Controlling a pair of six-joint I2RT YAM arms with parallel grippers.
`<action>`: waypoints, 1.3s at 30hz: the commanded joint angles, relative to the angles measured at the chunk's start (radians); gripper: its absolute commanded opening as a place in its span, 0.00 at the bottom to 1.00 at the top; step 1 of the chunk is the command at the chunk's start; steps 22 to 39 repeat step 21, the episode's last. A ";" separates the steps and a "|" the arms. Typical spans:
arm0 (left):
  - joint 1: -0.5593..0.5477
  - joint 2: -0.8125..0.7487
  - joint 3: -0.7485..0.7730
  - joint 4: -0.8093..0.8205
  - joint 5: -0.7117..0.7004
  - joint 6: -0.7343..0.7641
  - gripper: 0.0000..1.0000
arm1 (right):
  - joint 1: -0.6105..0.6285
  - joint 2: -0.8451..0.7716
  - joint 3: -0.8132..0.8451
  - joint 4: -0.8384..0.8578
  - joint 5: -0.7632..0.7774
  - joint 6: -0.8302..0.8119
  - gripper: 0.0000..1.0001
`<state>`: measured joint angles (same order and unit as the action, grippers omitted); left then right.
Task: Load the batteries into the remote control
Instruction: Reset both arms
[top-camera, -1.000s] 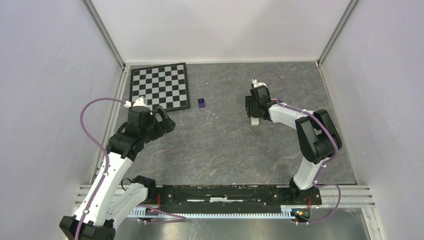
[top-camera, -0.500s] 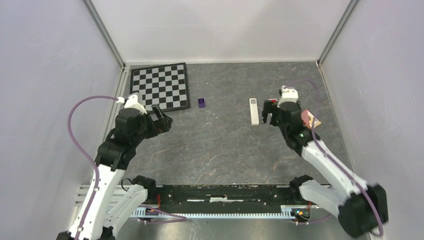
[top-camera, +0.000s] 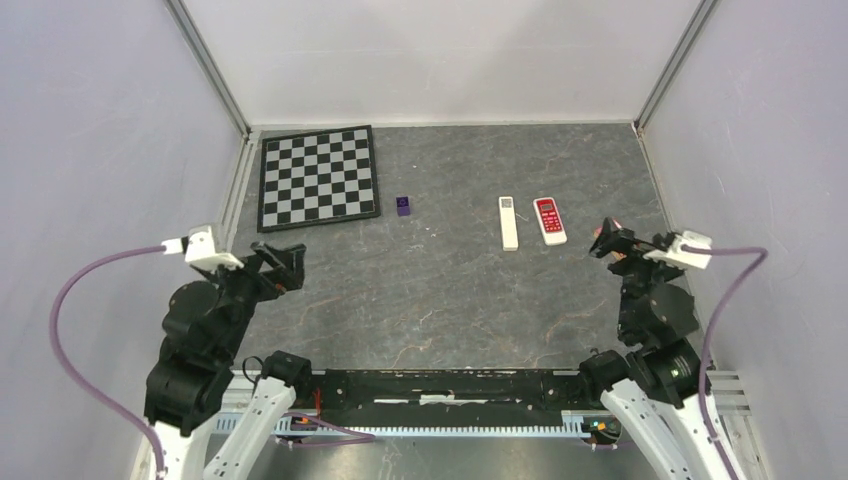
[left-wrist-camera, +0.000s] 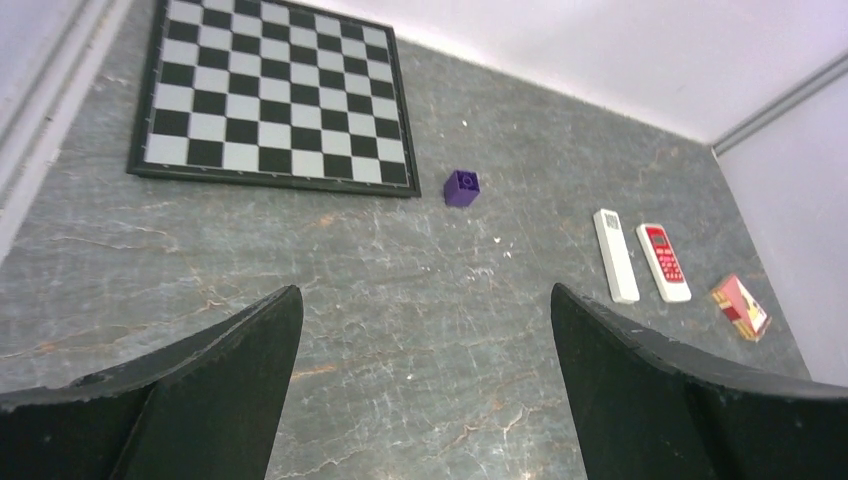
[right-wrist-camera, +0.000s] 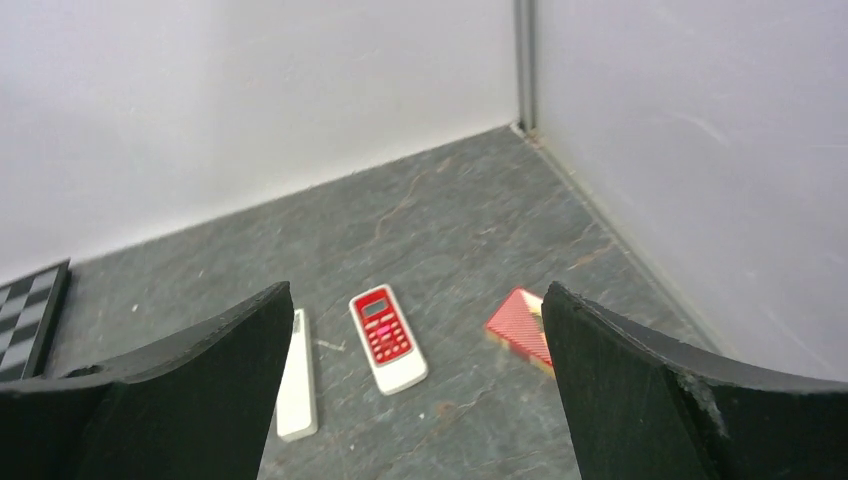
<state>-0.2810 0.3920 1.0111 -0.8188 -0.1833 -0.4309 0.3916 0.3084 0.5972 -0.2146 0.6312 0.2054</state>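
Note:
The remote control (top-camera: 509, 222), a long white bar, lies flat on the grey table right of centre; it also shows in the left wrist view (left-wrist-camera: 615, 255) and the right wrist view (right-wrist-camera: 297, 375). The batteries are not in view. My left gripper (top-camera: 284, 262) hangs open and empty over the near-left of the table (left-wrist-camera: 422, 292), far from the remote control. My right gripper (top-camera: 610, 244) is open and empty too (right-wrist-camera: 415, 288), raised and drawn away to the right of the remote control.
A red-faced remote (top-camera: 548, 220) lies just right of the white one. A small red box (right-wrist-camera: 520, 325) sits further right, near the wall. A purple cube (top-camera: 403, 206) and a chessboard (top-camera: 318, 176) are at the back left.
The right arm has left the white remote, swung right and up, its jaws widening. The left arm has also pulled back and to the left, still open.

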 joint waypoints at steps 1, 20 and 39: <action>0.005 -0.085 0.054 -0.037 -0.106 0.047 1.00 | -0.001 -0.110 0.053 -0.028 0.161 -0.072 0.98; 0.006 -0.219 0.070 -0.139 -0.150 0.054 1.00 | -0.001 -0.258 -0.004 -0.028 0.313 -0.048 0.98; 0.006 -0.221 0.067 -0.133 -0.151 0.052 1.00 | -0.001 -0.259 -0.005 -0.028 0.316 -0.046 0.98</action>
